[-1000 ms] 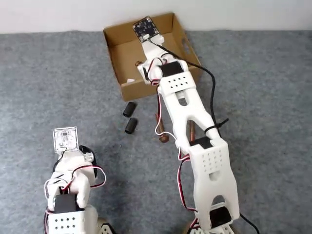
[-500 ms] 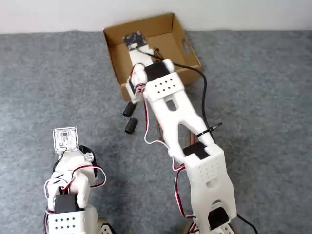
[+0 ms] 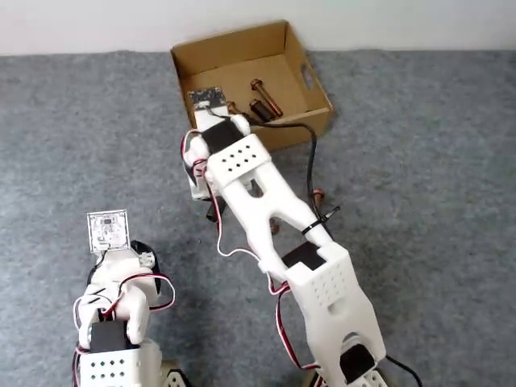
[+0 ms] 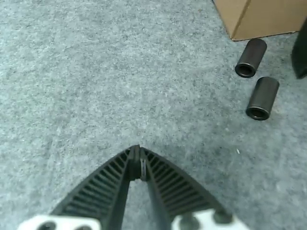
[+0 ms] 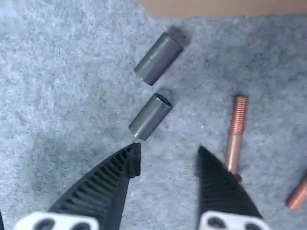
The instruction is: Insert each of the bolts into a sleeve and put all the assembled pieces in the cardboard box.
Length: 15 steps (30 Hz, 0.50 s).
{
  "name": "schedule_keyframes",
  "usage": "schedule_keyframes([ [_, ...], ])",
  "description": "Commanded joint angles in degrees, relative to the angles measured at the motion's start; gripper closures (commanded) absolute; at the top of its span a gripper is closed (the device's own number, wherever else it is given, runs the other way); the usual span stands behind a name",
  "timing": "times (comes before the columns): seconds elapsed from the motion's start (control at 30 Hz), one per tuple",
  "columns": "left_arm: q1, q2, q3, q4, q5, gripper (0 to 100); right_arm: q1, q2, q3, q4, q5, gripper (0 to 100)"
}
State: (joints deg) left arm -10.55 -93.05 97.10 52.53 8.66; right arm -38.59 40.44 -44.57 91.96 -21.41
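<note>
One assembled piece (image 3: 260,107) already lies in the cardboard box (image 3: 230,40), which stands at the far edge of the worktop (image 3: 419,161). The step in hand looks like the start of the next assembly: picking a loose part off the worktop just in front of the box's near wall. The right hand (image 5: 168,153) hovers there wide open and holds nothing. One fingertip is just beside the end of the nearer sleeve (image 5: 150,116), though whether they touch cannot be told. The other fingertip is close to the head end of a copper bolt (image 5: 233,134). A farther sleeve (image 5: 158,58) lies nearer the box wall, and a second bolt (image 5: 297,194) pokes in at the side. The nearer sleeve sits off to one side of the gap, not between the fingers. The next move therefore probably calls for a small sideways shift and a turn of the wrist to straddle its round side, then a descent and a firm close, since it may roll. The left hand (image 4: 139,153) rests with its fingers pressed together on nothing, near the worktop's near left corner, well apart from both sleeves.
</note>
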Motion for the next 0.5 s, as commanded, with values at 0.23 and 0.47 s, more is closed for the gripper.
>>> schedule_keyframes([
  [0.23, -0.35, -0.53, -0.31, -1.67, 0.44, 100, -1.45, 4.35, -2.55, -6.81, -1.85, 81.9],
  [0.47, -0.35, -0.53, -0.31, -1.67, 0.44, 100, -1.89, 8.4, -2.55, -8.92, -1.85, 81.9],
])
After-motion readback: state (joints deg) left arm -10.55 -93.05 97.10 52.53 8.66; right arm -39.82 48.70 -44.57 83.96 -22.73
